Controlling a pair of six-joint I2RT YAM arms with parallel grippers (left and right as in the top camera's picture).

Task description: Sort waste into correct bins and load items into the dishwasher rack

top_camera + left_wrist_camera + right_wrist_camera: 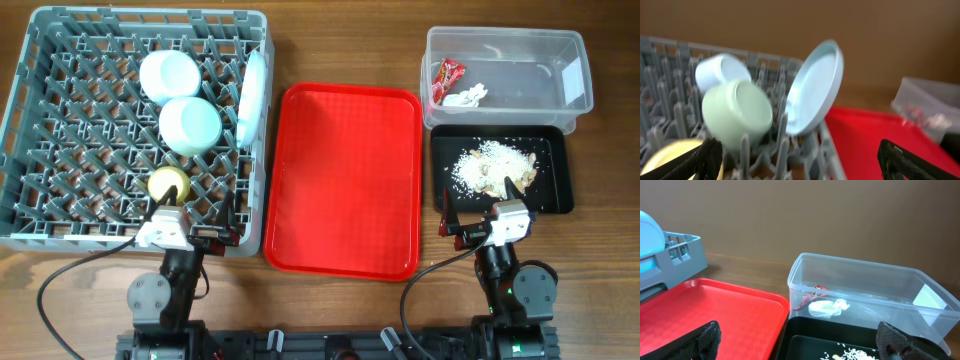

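Standing on edge in the grey rack (60, 200), the plate (252, 95) is seen beside two mint bowls (190, 125) and the yellow cup (168, 183). The red wrapper (447, 75) and the tissue (466, 96) are kept in the clear tub (575, 110), the rice scraps (495, 168) in the black tray (555, 195). The left gripper (197, 215) and the right gripper (480, 210) are spread wide open.

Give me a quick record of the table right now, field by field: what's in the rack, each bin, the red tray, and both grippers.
rack: rear bowl, front bowl, plate on edge at its right side, yellow cup
clear tub: red wrapper, white tissue
black tray: rice scraps
red tray: nothing on it
left gripper: open, empty, over the rack's near edge
right gripper: open, empty, at the black tray's near edge
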